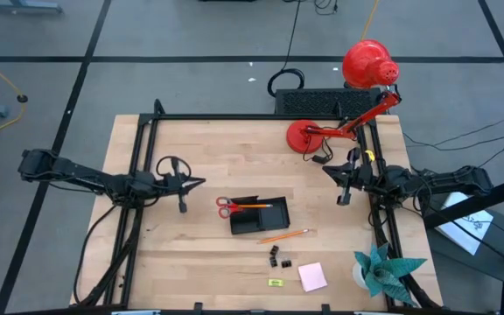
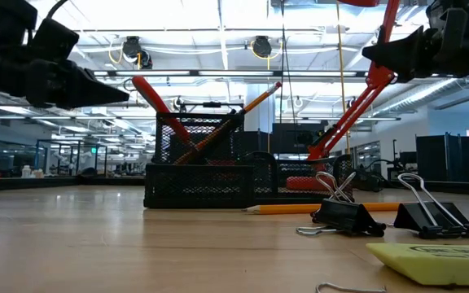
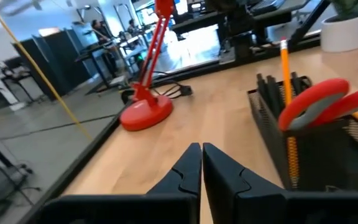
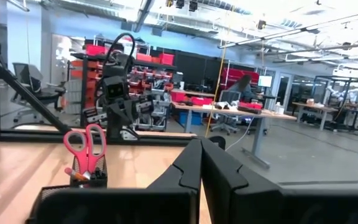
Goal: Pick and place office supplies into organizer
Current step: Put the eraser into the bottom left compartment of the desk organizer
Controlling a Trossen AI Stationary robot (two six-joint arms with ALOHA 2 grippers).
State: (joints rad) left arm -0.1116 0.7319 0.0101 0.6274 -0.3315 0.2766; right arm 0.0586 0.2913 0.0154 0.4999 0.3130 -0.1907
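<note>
- Left gripper hung above the bare wooden table, jaws clenched on nothing, its dark fingers almost touching in its own wrist view.
- Small black mesh plastic organizer sat just ahead of that gripper and slightly to its near side; red-handled scissors and one orange pencil already stood in it.
- Right gripper waited pinched shut and empty on the far side of the organizer, beside the red desk lamp.
- Still loose on the table: a second orange pencil just beyond the organizer's near edge, small black binder clips past it, then a pink sticky-note pad and a small yellow-green piece nearest the table's front.
- Judged step: the left arm was between picks; the loose pencil looked the closest target.
- To do it well, I'd say: spread the jaws before descending, line the fingers across the pencil's shaft near its middle, and come down square so it did not roll.
- Carry it high enough to clear the scissor handles, which stick above the organizer's rim.
- Risk noted: a thin pencil flat on wood is easy to pinch off-centre and flick toward the clips.
</note>
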